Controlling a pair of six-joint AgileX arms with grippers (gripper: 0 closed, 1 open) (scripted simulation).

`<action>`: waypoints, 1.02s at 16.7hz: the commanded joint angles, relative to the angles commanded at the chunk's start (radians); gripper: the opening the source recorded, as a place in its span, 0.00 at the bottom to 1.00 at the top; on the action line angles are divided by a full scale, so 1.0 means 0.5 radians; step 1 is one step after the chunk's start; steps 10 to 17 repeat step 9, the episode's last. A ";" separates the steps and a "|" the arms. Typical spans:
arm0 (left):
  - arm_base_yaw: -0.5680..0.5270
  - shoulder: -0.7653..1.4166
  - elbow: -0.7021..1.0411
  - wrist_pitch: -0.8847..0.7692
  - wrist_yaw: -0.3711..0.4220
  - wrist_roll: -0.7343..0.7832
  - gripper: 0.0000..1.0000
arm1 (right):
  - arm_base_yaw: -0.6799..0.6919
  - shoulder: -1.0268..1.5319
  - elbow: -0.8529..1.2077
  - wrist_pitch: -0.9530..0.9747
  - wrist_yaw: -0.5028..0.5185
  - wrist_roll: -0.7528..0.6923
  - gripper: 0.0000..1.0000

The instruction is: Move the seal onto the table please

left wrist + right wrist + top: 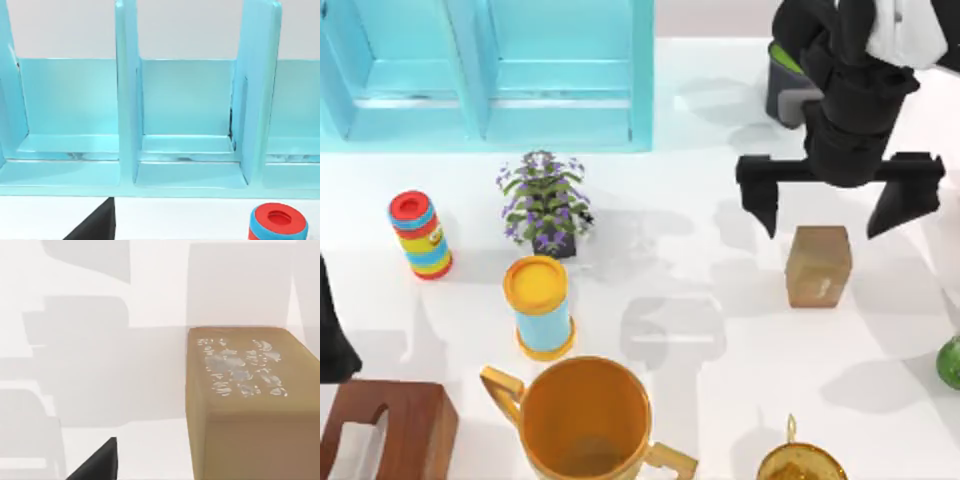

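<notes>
The seal (818,265) stands upright on the white counter (700,290), on the right side of the top view, well apart from the potted plant (544,205) and the yellow-capped blue canister (540,305). The right claw (838,205) hangs just above and behind it, released, its two black fingers spread wider than the block and touching nothing. In the right wrist view the seal (245,405) shows a flat top face with pale mottled markings and plain, smooth tan sides. It looks like a rigid solid block, stone or wood, so it should not deform under a squeeze, and it is probably dense for its bulk. The smooth faces may be a little slippery, so a firm grip on two opposite flat sides, around the middle or upper part, seems the best hold; pinching across corners would risk it twisting out. Being taller than wide, it could topple if nudged from one side. The left arm is parked at the left edge of the counter, near the blue cabinet (160,125); I cannot tell the state of the left claw
</notes>
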 joint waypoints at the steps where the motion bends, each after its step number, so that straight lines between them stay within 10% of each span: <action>1: 0.000 0.000 0.000 0.000 0.000 0.000 1.00 | 0.000 -0.007 0.108 -0.125 -0.001 -0.001 1.00; 17: 0.000 0.000 0.000 0.000 0.000 0.000 1.00 | -0.009 -0.076 0.636 -0.703 -0.004 -0.013 1.00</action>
